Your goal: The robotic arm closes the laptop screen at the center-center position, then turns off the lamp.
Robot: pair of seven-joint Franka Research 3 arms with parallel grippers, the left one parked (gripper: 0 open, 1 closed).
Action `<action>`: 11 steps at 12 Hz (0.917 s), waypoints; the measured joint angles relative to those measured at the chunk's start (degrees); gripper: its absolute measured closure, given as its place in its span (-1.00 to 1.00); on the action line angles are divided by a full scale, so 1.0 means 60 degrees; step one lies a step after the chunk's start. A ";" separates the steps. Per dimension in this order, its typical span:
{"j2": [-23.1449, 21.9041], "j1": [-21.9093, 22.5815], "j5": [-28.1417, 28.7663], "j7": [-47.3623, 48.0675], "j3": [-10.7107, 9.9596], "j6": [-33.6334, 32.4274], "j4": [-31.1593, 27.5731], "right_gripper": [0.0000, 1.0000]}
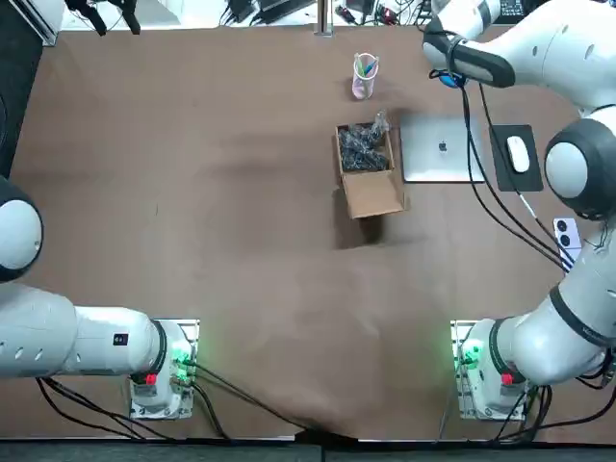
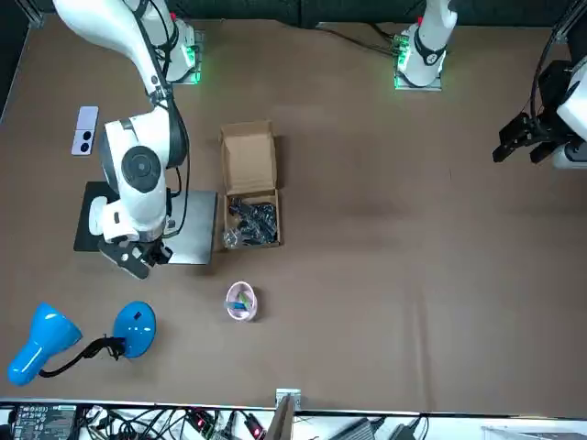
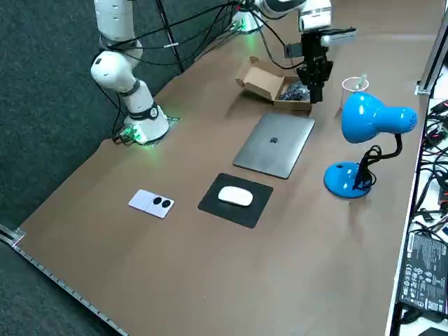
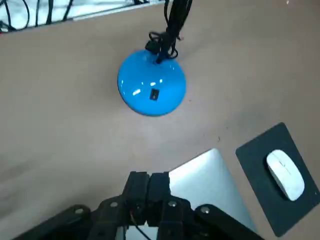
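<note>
Flat silver laptop (image 1: 443, 149) on the brown table (image 1: 192, 192), lid shut all the way down, smooth metal top with a small dark logo. Just to its left, an open cardboard box (image 1: 371, 192), flaps open, with a dark crinkly bundle inside. To the laptop's right, a black square mouse pad (image 1: 502, 140) with a rounded white mouse (image 1: 518, 154) on it. Nearer the robot, a small pale phone (image 1: 566, 234) lying flat.

Past the far edge of the laptop, a shiny blue lamp (image 2: 136, 328): round dome foot, thin black bendy neck, rounded head off to the right. Small black switch (image 4: 154, 94) on top of the foot. Pink cup (image 2: 241, 302) with small coloured things in it, standing to the left of the lamp.

Right gripper (image 4: 148, 176) up in the air over the laptop's far edge, apart from the lamp foot, touching nothing. Black fingers (image 4: 138, 184) pressed together, nothing between them.
</note>
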 joint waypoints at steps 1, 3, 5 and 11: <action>0.0090 0.0037 -0.0180 0.0223 0.0000 0.0000 0.0119 0.96; 0.0239 0.0115 -0.0877 0.0974 0.0000 0.0000 0.0260 0.96; 0.0371 0.0199 -0.1526 0.1558 0.0005 0.0027 0.0292 0.96; 0.0703 0.0231 -0.2544 0.2219 -0.0006 0.0685 0.0313 0.96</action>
